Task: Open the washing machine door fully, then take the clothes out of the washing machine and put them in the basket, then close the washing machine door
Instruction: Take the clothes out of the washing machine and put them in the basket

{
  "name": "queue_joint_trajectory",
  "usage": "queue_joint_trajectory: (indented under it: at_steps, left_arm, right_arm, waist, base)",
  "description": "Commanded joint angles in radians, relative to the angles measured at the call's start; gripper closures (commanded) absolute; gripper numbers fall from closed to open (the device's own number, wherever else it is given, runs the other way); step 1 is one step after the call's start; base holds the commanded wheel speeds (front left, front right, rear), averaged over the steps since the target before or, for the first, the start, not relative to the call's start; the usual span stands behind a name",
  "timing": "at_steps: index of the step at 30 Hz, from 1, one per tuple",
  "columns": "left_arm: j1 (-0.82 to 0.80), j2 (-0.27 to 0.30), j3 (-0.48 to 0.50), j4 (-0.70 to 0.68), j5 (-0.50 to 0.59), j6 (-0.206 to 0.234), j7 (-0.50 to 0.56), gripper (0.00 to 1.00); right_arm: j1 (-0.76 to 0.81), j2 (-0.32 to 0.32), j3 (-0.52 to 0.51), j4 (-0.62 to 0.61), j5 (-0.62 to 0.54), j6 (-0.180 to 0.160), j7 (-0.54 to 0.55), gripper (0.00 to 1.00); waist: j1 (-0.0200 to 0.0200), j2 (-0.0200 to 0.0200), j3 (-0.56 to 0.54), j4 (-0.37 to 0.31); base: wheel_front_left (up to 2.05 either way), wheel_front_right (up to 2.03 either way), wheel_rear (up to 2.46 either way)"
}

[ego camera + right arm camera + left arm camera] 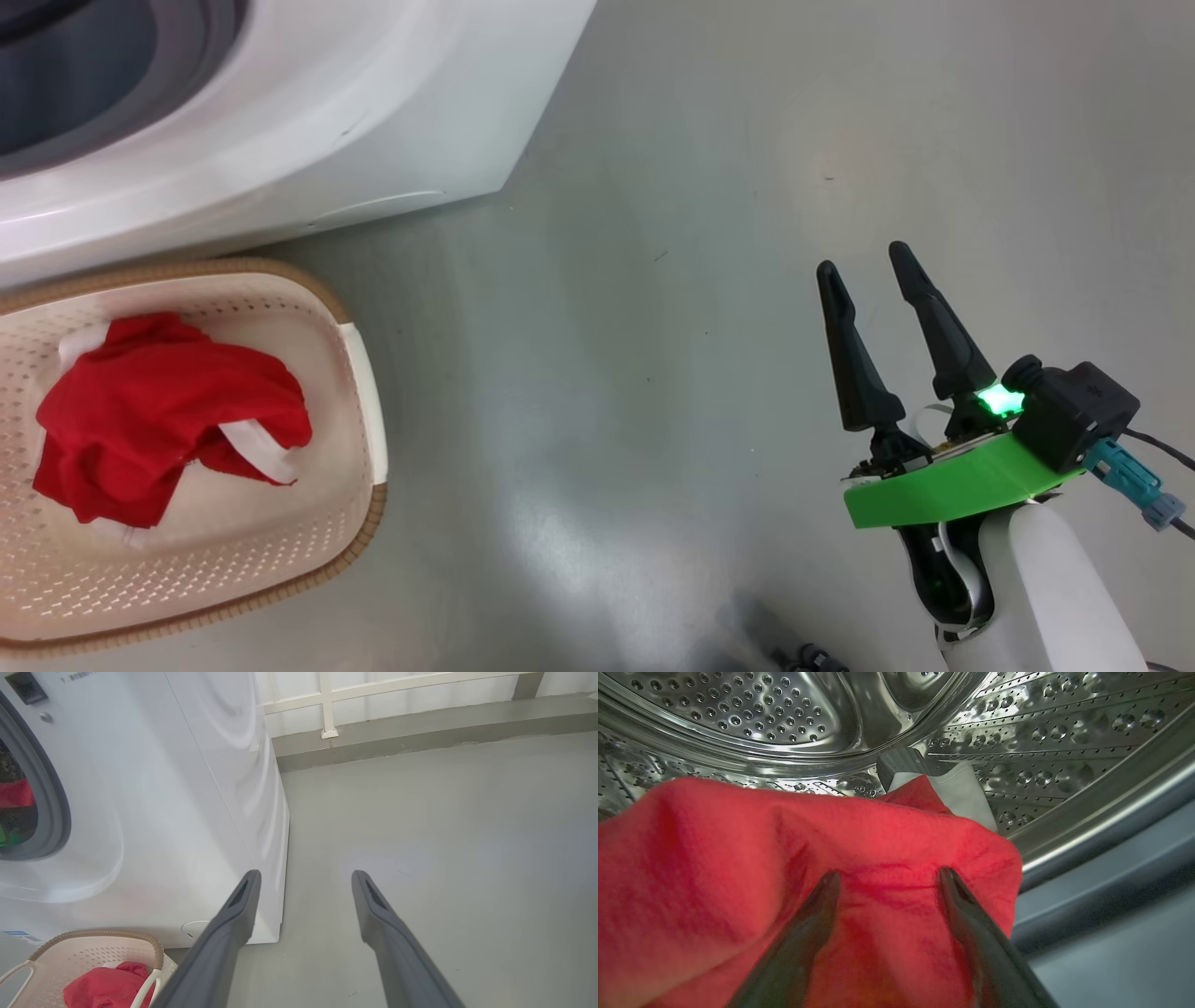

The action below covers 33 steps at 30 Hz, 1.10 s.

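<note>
Clothes (761,868), red: found inside washing machine (373,112), low in steel drum (738,709), at tips of left gripper (889,873), fingers shut, fabric clamped. Further piece found in basket (366,411). Right gripper (863,258) parted, empty, above floor (700,280). Judged mid-unloading; next needed: lifting fabric clear of drum lip.

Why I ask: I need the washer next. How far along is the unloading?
Done: one red garment lies in the basket. In hand: the closed left pincer grips a second red garment inside the drum. Left: moving it over, then shutting the door.
</note>
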Motion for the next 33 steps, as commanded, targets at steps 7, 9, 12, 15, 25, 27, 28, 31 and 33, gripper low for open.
queue_joint_trajectory:
  at_steps: [7, 9, 12, 15, 25, 27, 28, 31, 33]
  left_arm:
    - [0.021, 0.045, -0.034, 0.034, -0.047, -0.003, 0.008, 0.0]
    - [0.017, 0.046, -0.045, 0.039, -0.054, -0.003, 0.003, 0.2]
    - [0.013, 0.046, -0.062, 0.044, -0.064, -0.003, -0.005, 0.59]
    - [0.009, 0.045, -0.078, 0.051, -0.073, -0.003, -0.014, 0.76]
    - [0.002, 0.026, -0.109, 0.06, -0.106, -0.003, -0.054, 0.77]
    - [0.001, 0.021, -0.113, 0.057, -0.117, -0.003, -0.063, 0.73]
    - [0.001, 0.019, -0.115, 0.055, -0.124, -0.003, -0.066, 0.75]
    - [0.003, 0.014, -0.12, 0.048, -0.139, -0.003, -0.081, 0.77]
    - [0.005, 0.009, -0.119, 0.04, -0.153, -0.003, -0.09, 0.77]
  right_arm:
    - [-0.01, 0.003, 0.026, -0.027, 0.017, 0.002, -0.005, 0.0]
    - [-0.01, 0.003, 0.025, -0.029, 0.016, 0.002, -0.005, 0.0]
    - [-0.01, 0.003, 0.023, -0.03, 0.015, 0.002, -0.005, 0.0]
    - [-0.011, 0.003, 0.021, -0.03, 0.015, 0.002, -0.005, 0.0]
    - [-0.01, 0.003, 0.017, -0.027, 0.013, 0.002, -0.005, 0.0]
    - [-0.01, 0.003, 0.016, -0.025, 0.013, 0.002, -0.005, 0.0]
    - [-0.009, 0.003, 0.016, -0.023, 0.012, 0.002, -0.005, 0.0]
    - [-0.008, 0.003, 0.015, -0.02, 0.013, 0.002, -0.005, 0.0]
    - [-0.007, 0.003, 0.014, -0.018, 0.013, 0.002, -0.005, 0.0]
  waist:
    - [0.0, 0.0, 0.001, -0.008]
    - [0.0, 0.0, 0.002, -0.009]
    - [0.0, 0.0, 0.001, -0.01]
    - [0.0, 0.0, 0.0, -0.009]
    - [0.0, 0.0, -0.014, 0.001]
    - [0.0, 0.0, -0.019, 0.003]
    - [0.0, 0.0, -0.022, 0.004]
    - [0.0, 0.0, -0.032, 0.007]
    - [0.0, 0.0, -0.037, 0.008]
  base:
    - [0.0, 0.0, 0.0]
    - [0.0, 0.0, 0.0]
    - [0.0, 0.0, 0.0]
    - [0.0, 0.0, 0.0]
    - [0.0, 0.0, 0.0]
    - [0.0, 0.0, 0.0]
    - [0.0, 0.0, 0.0]
    - [0.0, 0.0, 0.0]
    - [0.0, 0.0, 0.0]
